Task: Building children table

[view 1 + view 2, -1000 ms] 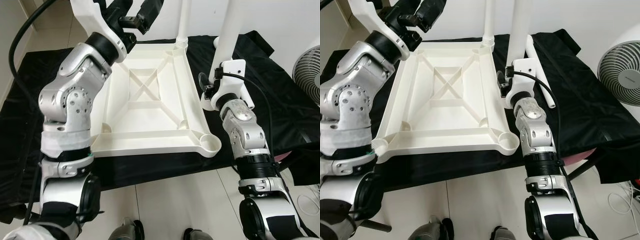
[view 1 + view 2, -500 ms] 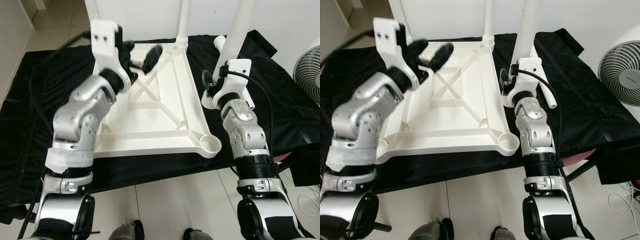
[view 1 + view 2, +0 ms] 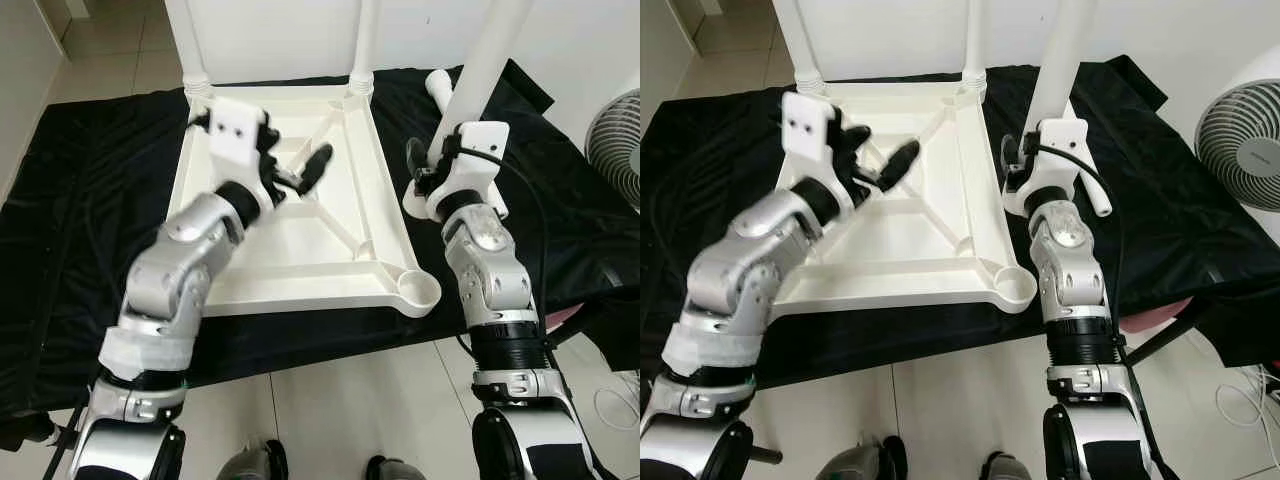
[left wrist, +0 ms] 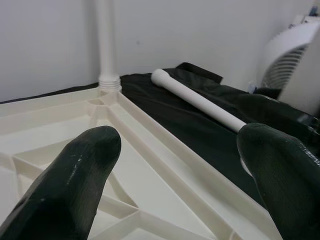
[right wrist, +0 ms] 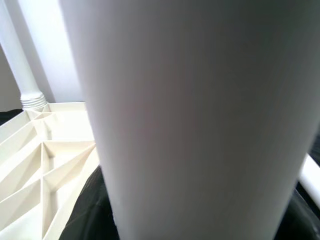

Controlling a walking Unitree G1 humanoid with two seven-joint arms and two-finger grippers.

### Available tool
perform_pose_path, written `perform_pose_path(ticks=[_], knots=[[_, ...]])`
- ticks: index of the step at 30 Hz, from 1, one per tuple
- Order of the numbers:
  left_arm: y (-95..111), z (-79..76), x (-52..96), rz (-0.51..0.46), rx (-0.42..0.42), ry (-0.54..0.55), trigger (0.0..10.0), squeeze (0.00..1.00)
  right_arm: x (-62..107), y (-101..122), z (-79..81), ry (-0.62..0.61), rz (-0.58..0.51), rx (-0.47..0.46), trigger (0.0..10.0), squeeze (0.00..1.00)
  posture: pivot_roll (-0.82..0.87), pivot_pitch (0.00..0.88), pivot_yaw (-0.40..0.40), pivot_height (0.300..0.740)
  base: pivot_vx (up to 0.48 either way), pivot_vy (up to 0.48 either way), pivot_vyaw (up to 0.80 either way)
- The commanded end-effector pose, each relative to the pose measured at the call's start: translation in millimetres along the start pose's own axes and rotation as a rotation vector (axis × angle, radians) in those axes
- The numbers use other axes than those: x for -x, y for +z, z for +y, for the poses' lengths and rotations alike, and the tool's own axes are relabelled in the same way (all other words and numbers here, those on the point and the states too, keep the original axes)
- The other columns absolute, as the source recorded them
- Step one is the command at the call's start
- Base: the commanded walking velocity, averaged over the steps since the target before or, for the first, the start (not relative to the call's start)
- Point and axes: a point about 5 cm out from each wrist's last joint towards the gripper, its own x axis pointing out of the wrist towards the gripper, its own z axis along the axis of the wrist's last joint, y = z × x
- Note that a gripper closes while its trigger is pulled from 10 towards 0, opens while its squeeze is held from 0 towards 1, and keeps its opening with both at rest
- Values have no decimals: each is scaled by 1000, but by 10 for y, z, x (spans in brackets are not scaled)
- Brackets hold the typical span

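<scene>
Between the right gripper's [image 3: 428, 172] clenched jaws, keep the white plastic leg [image 3: 487, 62] plumb; left gripper [image 3: 296, 165] released.

Both eye views look down from the head onto the white tabletop [image 3: 300, 240]. The left wrist view looks low across it; the right wrist view sits very near a leg [image 5: 200, 120].
</scene>
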Motion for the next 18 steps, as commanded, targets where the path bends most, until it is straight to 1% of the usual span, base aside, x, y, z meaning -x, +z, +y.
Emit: perform_pose_path(ticks=[1, 5, 9, 10, 11, 15, 17, 18], knots=[[-47, -139, 26, 6, -63, -119, 10000, 0, 6, 72, 13, 12, -40, -1, 10000, 0, -31, 133, 40, 740, 0, 0, 0], [-106, -194, 40, 18, -92, -155, 10000, 0, 9, 85, 12, 12, -46, 4, 10000, 0, -32, 134, 42, 740, 0, 0, 0], [-133, -208, 57, 29, -90, -183, 10000, 0, 22, 86, 14, 12, -48, 5, 10000, 0, -34, 134, 45, 740, 0, 0, 0], [-138, -217, 64, 31, -88, -198, 10000, 0, 26, 85, 13, 12, -48, 5, 10000, 0, -34, 134, 45, 740, 0, 0, 0], [-151, -256, 98, 37, -100, -246, 10000, 0, 33, 87, 14, 13, -49, 4, 10000, 0, -35, 135, 46, 740, 0, 0, 0], [-171, -295, 133, 50, -102, -286, 10000, 0, 37, 88, 19, 16, -50, 4, 10000, 0, -35, 136, 45, 740, 0, 0, 0], [-226, -326, 159, 79, -144, -311, 10000, 0, 35, 82, 19, 19, -49, 5, 10000, 0, -35, 136, 45, 740, 0, 0, 0], [-226, -326, 159, 79, -144, -311, 10000, 0, 35, 82, 19, 19, -49, 5, 10000, 0, -35, 136, 45, 740, 0, 0, 0]])
